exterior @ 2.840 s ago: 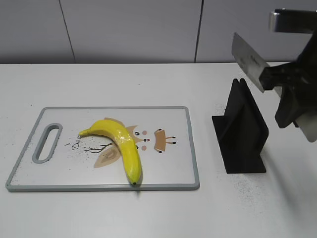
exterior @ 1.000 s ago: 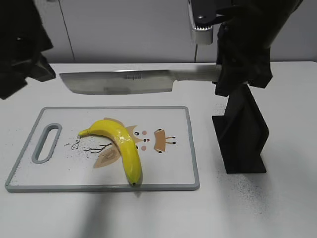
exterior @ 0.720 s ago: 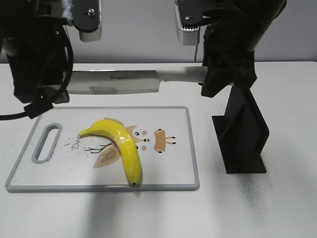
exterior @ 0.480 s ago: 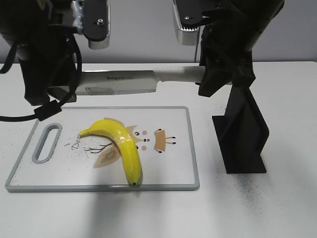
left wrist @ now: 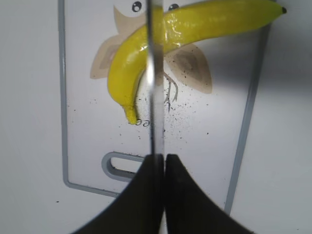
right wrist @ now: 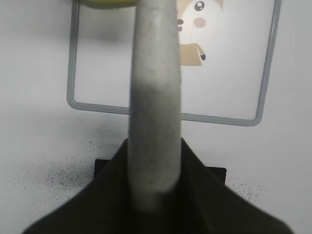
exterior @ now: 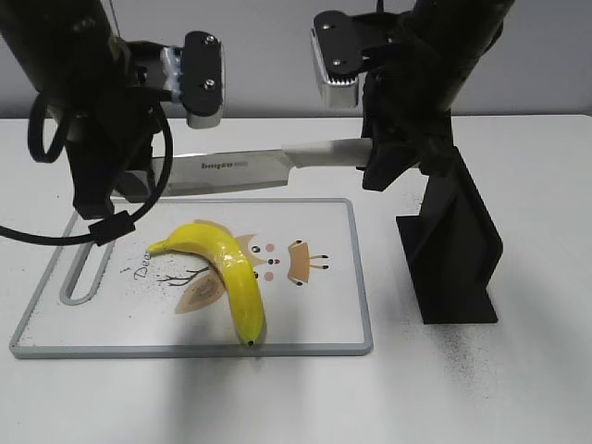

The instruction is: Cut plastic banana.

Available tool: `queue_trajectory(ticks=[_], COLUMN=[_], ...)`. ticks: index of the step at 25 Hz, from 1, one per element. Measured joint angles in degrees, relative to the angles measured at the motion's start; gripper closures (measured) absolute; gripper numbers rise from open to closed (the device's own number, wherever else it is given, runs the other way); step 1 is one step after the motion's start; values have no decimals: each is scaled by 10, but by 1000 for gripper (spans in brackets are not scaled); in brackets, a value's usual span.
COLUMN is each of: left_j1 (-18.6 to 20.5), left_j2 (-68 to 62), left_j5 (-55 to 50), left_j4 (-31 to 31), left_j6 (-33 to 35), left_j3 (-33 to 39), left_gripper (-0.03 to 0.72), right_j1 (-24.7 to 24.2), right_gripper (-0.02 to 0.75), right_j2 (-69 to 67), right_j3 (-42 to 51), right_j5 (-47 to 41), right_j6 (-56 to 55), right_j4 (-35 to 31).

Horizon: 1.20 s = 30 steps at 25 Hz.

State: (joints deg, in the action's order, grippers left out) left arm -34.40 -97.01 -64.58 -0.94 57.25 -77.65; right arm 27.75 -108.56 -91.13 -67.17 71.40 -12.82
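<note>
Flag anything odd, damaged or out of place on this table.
Dark specks are scattered on the white cutting board near the yellow plastic banana and on the table around the black knife stand. The banana lies whole; nothing else looks askew.

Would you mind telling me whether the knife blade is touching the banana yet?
Apart. In the exterior view the knife blade hangs level above the banana, with bare cutting board visible between them.

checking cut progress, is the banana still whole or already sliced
Whole. The banana lies uncut on the cutting board, and the knife hangs above it, held by both grippers.
</note>
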Motion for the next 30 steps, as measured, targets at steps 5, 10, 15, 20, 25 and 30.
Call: queue_trajectory(ticks=[5,10,15,20,25,30], left_j1=[10,48,86,96,98,96], left_j2=[-37,-74,-107,-177,-214,-201], left_j5=[1,29,42,71,73,73], left_j4=[9,56,138,181,210,200], left_j6=[0,5,40,50,26,14], left_j3=[0,0,0,8,4,7], left_gripper=[684,692,693,692,681,680], right_j1=[0,-3,-9,-14,-18,-17], right_gripper=[576,576,576,576,573,572], right_j2=[-54,-87,-126,-199,-230,-224], right_j3=[-49,-67,-70,-72,-80,-89], right_j5=[-32,-34,-29,-19,-19,-24], right_j6=[6,2,2,8,17,17], right_j4=[7,0,-7,-7,-6,-6])
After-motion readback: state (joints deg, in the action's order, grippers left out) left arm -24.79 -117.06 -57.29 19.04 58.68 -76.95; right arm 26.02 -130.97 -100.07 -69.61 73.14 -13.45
